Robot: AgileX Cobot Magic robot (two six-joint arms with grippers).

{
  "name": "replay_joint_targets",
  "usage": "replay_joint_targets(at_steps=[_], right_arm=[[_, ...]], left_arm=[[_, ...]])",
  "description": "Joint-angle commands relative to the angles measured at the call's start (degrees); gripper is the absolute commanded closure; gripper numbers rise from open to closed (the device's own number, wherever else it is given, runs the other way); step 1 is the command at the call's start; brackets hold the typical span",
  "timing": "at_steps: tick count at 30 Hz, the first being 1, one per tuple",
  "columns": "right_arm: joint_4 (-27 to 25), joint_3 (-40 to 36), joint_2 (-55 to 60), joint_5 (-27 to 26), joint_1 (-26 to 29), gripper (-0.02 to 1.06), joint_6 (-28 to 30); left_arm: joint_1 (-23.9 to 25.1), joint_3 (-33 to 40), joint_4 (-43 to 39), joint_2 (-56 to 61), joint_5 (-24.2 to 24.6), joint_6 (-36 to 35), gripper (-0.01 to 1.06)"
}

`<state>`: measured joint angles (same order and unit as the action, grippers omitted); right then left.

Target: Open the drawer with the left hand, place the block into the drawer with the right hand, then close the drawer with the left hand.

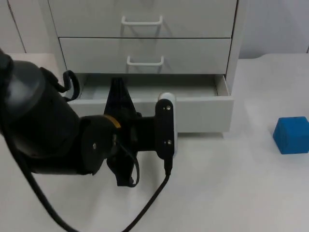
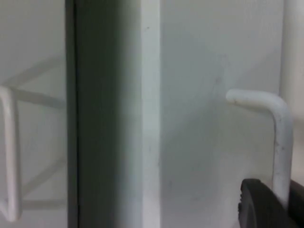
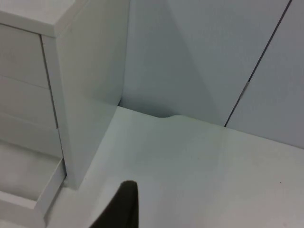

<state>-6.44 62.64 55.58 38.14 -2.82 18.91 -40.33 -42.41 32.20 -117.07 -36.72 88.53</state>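
The left hand (image 1: 126, 104) is seen at the front of the pulled-out bottom drawer (image 1: 203, 111), by its handle (image 2: 280, 142); its fingers are nearly closed, most likely on the handle. The blue block (image 1: 291, 135) lies on the white bench (image 1: 231, 183), well to the right of the drawer, apart from that hand.

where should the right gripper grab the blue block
Probably from above, fingers closing on two opposite upright faces of the block. It is a plain cube sitting flat on the table, apart from the open drawer, with bare table on the sides in view, so a straight-down approach looks clear.
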Motion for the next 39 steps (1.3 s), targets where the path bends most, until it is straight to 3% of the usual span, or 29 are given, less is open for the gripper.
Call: replay_joint_targets(at_steps=[1,5,8,18,39], right_arm=[[-0.3,0.2,-0.5,0.2,-0.4,-0.01,-0.2],[-0.3,0.2,-0.5,0.0,-0.4,-0.01,-1.4],[-0.3,0.2,-0.5,0.2,-0.4,-0.01,-1.5],[-1.6,0.2,-0.5,0.0,-0.4,-0.01,-1.5],[-2.7,0.2,-0.5,0.2,-0.4,-0.01,-1.5]], left_arm=[[-0.8,0.8,3.3,2.2,-2.1,-1.2,1.05],[-2.3,4.0,5.7,4.1,-4.3,0.4,1.05],[-3.4,6.6,4.6,5.8,-2.0,-1.6,1.05],[-7.0,7.4,11.5,7.8,-2.6,0.7,1.05],[-14.9,14.9,14.6,9.3,-3.5,-1.8,1.05]])
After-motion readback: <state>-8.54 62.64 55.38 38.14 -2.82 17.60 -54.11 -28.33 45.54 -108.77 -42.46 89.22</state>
